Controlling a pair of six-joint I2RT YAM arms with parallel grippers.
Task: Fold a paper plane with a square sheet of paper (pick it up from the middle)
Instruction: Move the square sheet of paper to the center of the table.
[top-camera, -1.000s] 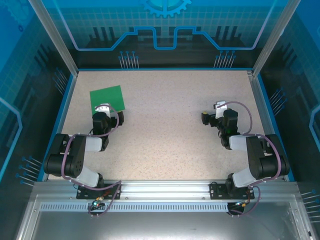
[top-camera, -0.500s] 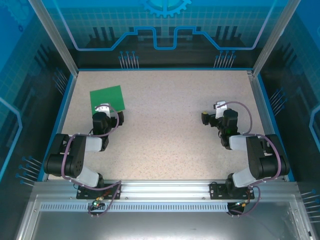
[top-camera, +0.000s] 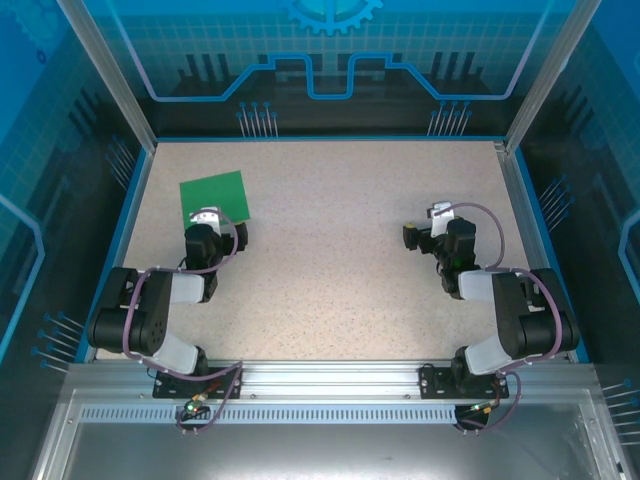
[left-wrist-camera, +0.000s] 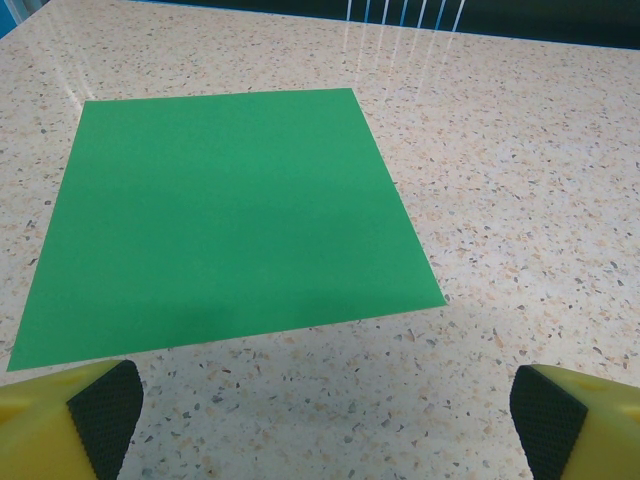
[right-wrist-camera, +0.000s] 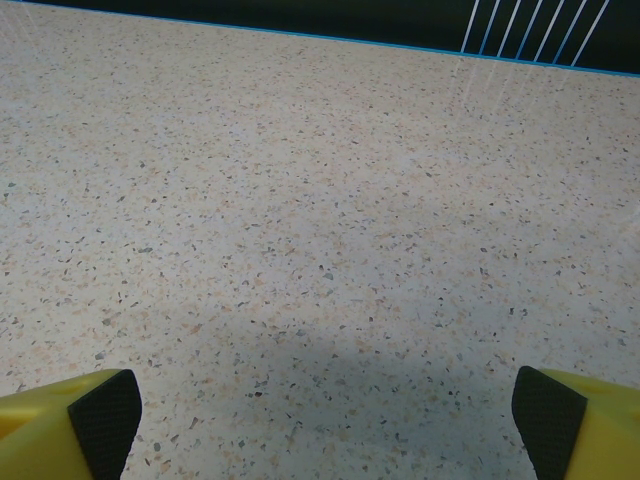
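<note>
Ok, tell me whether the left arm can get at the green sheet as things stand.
Probably yes. The left gripper stands open just short of the square sheet of paper, which lies flat on the table with nothing between them. Pinching flat paper may be awkward.

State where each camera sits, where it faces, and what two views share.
Top external: above, behind the arms, looking down on the table; left hand and right hand show.
Left wrist: on the left arm, facing forward-down at the square sheet of paper; open pads at bottom corners.
Right wrist: on the right arm, facing speckled table; open pads at bottom corners.
Shared: top external and left wrist both show the sheet.
</note>
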